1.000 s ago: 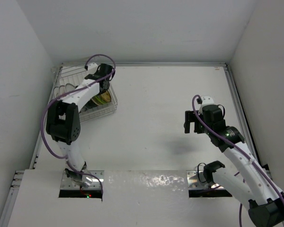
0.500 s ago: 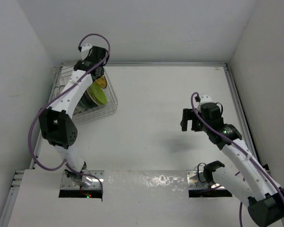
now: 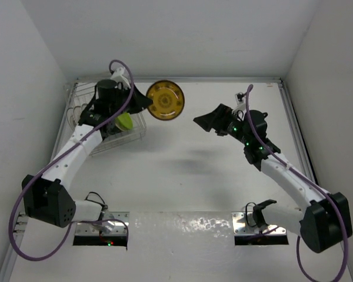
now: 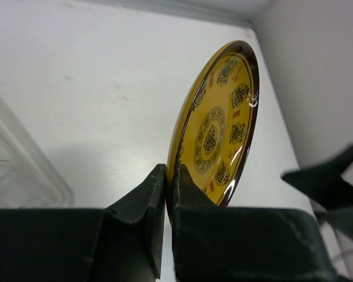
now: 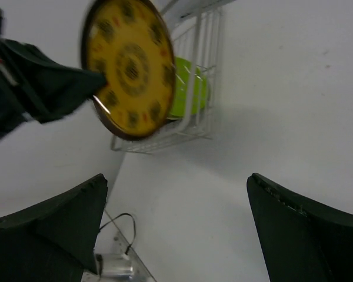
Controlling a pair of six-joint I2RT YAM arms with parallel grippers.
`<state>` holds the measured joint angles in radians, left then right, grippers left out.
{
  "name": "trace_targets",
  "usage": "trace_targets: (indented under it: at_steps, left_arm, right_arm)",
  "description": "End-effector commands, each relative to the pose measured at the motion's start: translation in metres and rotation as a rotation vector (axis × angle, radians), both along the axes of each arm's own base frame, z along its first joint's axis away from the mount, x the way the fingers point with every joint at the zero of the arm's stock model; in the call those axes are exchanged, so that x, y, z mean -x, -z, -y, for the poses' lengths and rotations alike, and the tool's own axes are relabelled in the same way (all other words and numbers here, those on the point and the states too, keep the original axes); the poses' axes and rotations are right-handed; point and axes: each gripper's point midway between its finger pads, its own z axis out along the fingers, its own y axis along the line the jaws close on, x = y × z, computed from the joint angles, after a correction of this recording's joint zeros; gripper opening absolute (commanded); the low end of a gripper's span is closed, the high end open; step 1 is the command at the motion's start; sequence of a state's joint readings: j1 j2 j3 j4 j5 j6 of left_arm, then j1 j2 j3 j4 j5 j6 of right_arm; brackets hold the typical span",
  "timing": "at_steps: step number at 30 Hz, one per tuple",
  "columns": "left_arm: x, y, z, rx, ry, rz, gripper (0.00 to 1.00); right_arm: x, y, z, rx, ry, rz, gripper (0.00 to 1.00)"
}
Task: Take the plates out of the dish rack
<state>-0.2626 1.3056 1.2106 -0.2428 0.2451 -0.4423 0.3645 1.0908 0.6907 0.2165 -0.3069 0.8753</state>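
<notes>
We grip yellow plate (image 3: 165, 100) by rim in left tool (image 4: 165, 194), aloft right of rack (image 3: 135, 132); right tool (image 5: 176, 200) wide. Next, likely: handover.

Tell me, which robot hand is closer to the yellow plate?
Left. The left gripper pinches the yellow plate by its rim. The right gripper is open, off to the plate's right, not touching.

yellow plate (image 3: 165, 100) lifted from rack (image 3: 142, 130), right hand (image 3: 203, 121) swung closer
</notes>
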Motion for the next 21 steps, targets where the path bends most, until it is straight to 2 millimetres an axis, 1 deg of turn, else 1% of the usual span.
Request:
trace_targets:
  at_steps: [1, 2, 3, 5, 6, 7, 9, 10, 12, 13, 14, 15, 16, 17, 18, 20, 21]
  left_arm:
    - [0.020, -0.016, 0.051, 0.196, 0.276, 0.073, 0.00]
    - [0.022, -0.014, 0.055, 0.209, 0.291, 0.068, 0.00]
    - [0.024, -0.012, 0.058, 0.222, 0.300, 0.064, 0.00]
    - [0.027, -0.005, 0.065, 0.233, 0.323, 0.044, 0.00]
    - [0.029, -0.008, 0.070, 0.250, 0.345, 0.052, 0.00]
    - [0.032, -0.003, 0.073, 0.265, 0.366, 0.035, 0.00]
    - [0.034, -0.001, 0.077, 0.287, 0.384, 0.031, 0.00]
    - [0.033, 0.001, 0.078, 0.292, 0.383, 0.023, 0.00]
    - [0.032, 0.006, 0.079, 0.286, 0.381, 0.013, 0.00]
    - [0.029, 0.011, 0.080, 0.280, 0.374, -0.001, 0.00]
    - [0.027, 0.015, 0.080, 0.275, 0.367, -0.011, 0.05]
    - [0.023, 0.021, 0.077, 0.255, 0.337, -0.033, 0.11]
    - [0.019, 0.031, 0.076, 0.237, 0.315, -0.059, 0.31]
    - [0.016, 0.036, 0.075, 0.219, 0.291, -0.076, 0.43]
    - [0.009, 0.046, 0.068, 0.175, 0.231, -0.104, 0.56]
    - [0.007, 0.057, 0.060, 0.123, 0.172, -0.139, 0.67]
    - [0.002, 0.065, 0.047, 0.069, 0.088, -0.166, 0.82]
  right_arm:
    - [-0.003, -0.060, -0.027, -0.250, -0.106, 0.149, 0.99]
    - [-0.006, -0.058, -0.029, -0.255, -0.110, 0.146, 0.99]
    - [-0.011, -0.049, -0.033, -0.252, -0.116, 0.126, 0.99]
    - [-0.015, -0.047, -0.038, -0.249, -0.129, 0.128, 0.98]
    - [-0.019, -0.034, -0.039, -0.221, -0.126, 0.096, 0.96]
    - [-0.024, -0.031, -0.040, -0.205, -0.115, 0.090, 0.95]
    - [-0.028, -0.016, -0.040, -0.159, -0.105, 0.055, 0.93]
    - [-0.031, -0.007, -0.039, -0.136, -0.098, 0.047, 0.89]
    - [-0.032, -0.004, -0.039, -0.131, -0.096, 0.050, 0.82]
    - [-0.032, -0.002, -0.040, -0.132, -0.102, 0.049, 0.63]
    - [-0.031, -0.002, -0.041, -0.136, -0.111, 0.055, 0.49]
    - [-0.031, -0.007, -0.042, -0.147, -0.115, 0.075, 0.35]
    - [-0.031, -0.006, -0.041, -0.151, -0.113, 0.071, 0.18]
    - [-0.033, -0.006, -0.039, -0.152, -0.096, 0.070, 0.00]
    - [-0.035, -0.005, -0.037, -0.151, -0.082, 0.069, 0.00]
    - [-0.044, 0.001, -0.026, -0.150, -0.023, 0.048, 0.00]
    - [-0.050, 0.010, -0.017, -0.161, 0.031, 0.009, 0.00]
